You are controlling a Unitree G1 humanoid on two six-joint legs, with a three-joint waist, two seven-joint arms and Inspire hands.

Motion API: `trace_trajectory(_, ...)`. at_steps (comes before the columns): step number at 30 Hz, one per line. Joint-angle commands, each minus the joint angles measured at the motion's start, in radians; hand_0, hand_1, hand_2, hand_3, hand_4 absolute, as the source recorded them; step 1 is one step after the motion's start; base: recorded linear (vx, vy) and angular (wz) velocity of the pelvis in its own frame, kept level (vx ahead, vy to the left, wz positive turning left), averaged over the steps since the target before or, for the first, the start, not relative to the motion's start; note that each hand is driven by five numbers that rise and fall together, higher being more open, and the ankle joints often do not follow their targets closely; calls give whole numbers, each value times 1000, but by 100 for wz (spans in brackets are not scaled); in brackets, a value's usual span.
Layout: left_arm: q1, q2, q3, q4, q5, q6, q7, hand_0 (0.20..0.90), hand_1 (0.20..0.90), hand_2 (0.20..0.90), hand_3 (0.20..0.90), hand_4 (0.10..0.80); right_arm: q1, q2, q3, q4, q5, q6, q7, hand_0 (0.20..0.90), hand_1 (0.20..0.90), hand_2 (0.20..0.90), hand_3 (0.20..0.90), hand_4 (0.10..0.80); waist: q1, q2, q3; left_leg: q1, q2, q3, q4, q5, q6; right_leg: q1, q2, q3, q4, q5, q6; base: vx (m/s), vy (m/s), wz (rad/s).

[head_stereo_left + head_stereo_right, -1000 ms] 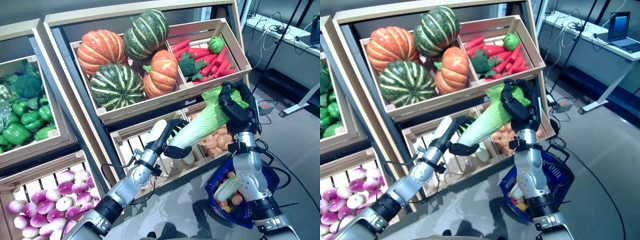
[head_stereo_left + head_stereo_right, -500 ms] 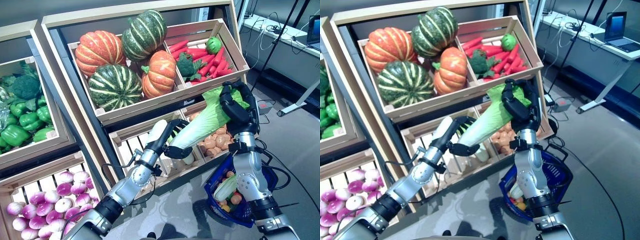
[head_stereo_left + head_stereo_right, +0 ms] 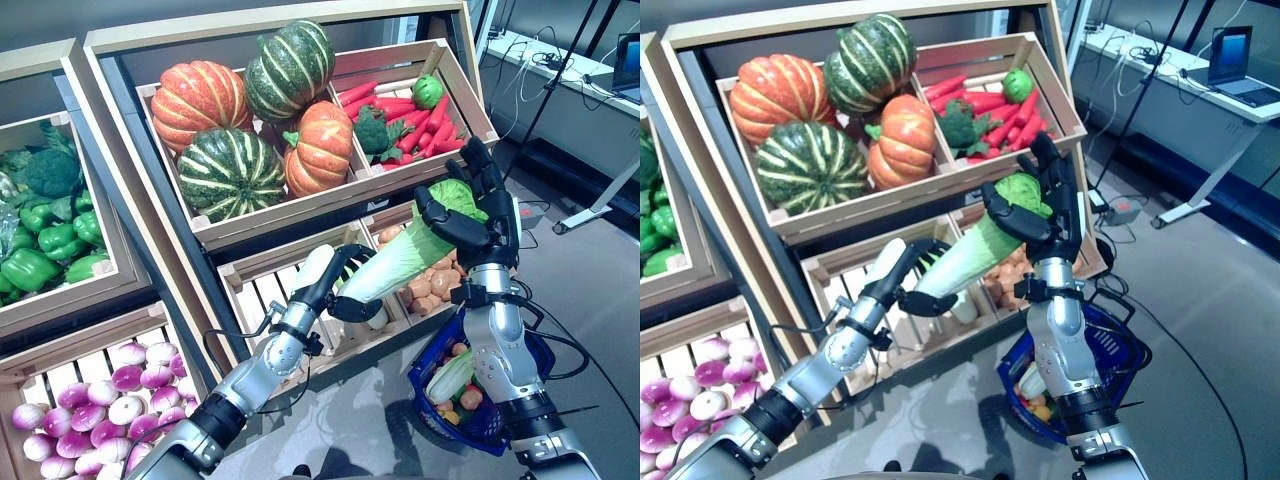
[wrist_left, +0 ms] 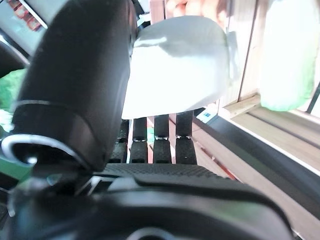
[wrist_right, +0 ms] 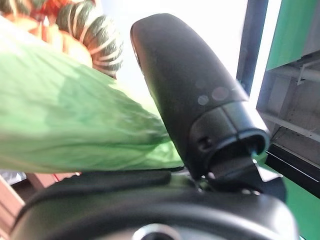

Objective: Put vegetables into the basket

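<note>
A slanted wooden produce stand [image 3: 300, 215] fills the scene, its crates holding pumpkins [image 3: 245, 115], carrots [image 3: 415, 115] and potatoes [image 3: 430, 280]. The napa cabbage [image 3: 400, 262] hangs in the air before the lower crates. Its white stem end sits in the left hand [image 3: 352, 300], whose fingers curl round it. Its leafy top lies against the right hand [image 3: 470, 215], whose fingers stand spread and only the thumb crosses the leaves. This looks like the handover step. The blue basket [image 3: 520, 425] sits below the right arm, already holding a few vegetables. Next, one hand must grip the cabbage firmly, then lower it into the basket.
</note>
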Motion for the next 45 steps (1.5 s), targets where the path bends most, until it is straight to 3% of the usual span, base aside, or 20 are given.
trace_trajectory(1, -57, 28, -52, 34, 57, -29, 10, 300, 300, 300, 300, 400, -172, -2, -31, -82, -66, -77, -34, 900, 900, 900, 900, 800, -25, -29, -59, -14, 6, -18, 1, -24, 0, 13, -58, 42, 17, 28, -6, 0, 0, 0)
trace_trajectory(16, -39, 20, -40, -1, 64, -24, 52, 300, 300, 300, 300, 400, -28, 140, 26, 95, 185, -100, -84, 900, 900, 900, 900, 800, -26, -22, -53, -13, 7, -13, 1, -21, 2, 12, -61, 40, 13, 38, -5, 0, 1, -1)
trace_trajectory(32, -22, 24, -32, -11, 74, -27, 78, 300, 300, 300, 300, 400, 62, 153, 123, 229, 81, 23, -113, 900, 900, 900, 900, 800, -21, -23, -51, -23, 2, -16, 1, -16, 5, 5, -64, 37, 12, 45, -5, 0, 0, 0)
trace_trajectory(36, -23, 26, -31, -15, 77, -26, 73, 300, 300, 300, 300, 400, 74, 154, 147, 249, 83, 57, -83, 900, 900, 900, 900, 800, -20, -23, -48, -24, 1, -19, 1, -15, 6, 3, -65, 37, 13, 45, -6, 0, 0, 0)
trace_trajectory(42, -25, 27, -28, -17, 78, -34, 58, 300, 300, 300, 300, 400, 78, 173, 170, 230, 242, 16, 64, 900, 900, 900, 900, 800, -19, -22, -46, -25, 0, -22, 1, -13, 5, 3, -65, 35, 12, 45, -8, 0, 0, 0)
trace_trajectory(45, -24, 31, -30, -22, 75, -39, 49, 300, 300, 300, 300, 400, 77, 185, 172, 212, 338, 42, 119, 900, 900, 900, 900, 800, -17, -22, -47, -25, 0, -25, 1, -14, 4, 4, -64, 34, 12, 45, -8, 0, 0, 0)
